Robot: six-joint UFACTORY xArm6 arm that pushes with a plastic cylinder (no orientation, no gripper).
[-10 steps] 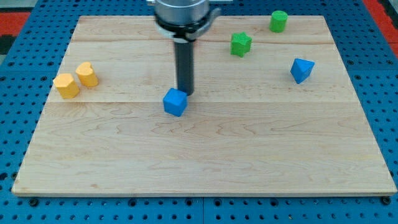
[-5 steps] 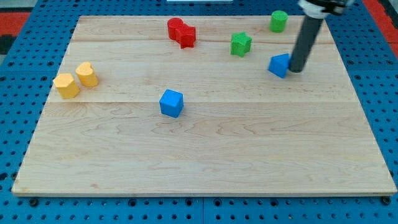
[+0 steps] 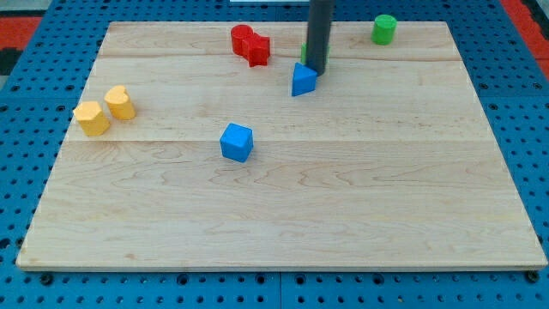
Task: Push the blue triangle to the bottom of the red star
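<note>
The blue triangle (image 3: 302, 80) lies on the wooden board (image 3: 283, 206), right of and a little below the red star (image 3: 256, 49). The red star touches a second red block (image 3: 240, 38) on its left. My tip (image 3: 316, 71) sits at the triangle's upper right edge, touching or nearly touching it. The rod hides most of a green block (image 3: 305, 53) behind it.
A blue cube (image 3: 237, 142) sits left of the board's middle. Two yellow blocks (image 3: 92, 118) (image 3: 120, 102) are at the left edge. A green cylinder (image 3: 384, 29) stands at the top right.
My tip went from the blue cube to the right side, then pushed the blue triangle leftward across the board to below the green block, closer to the red star.
</note>
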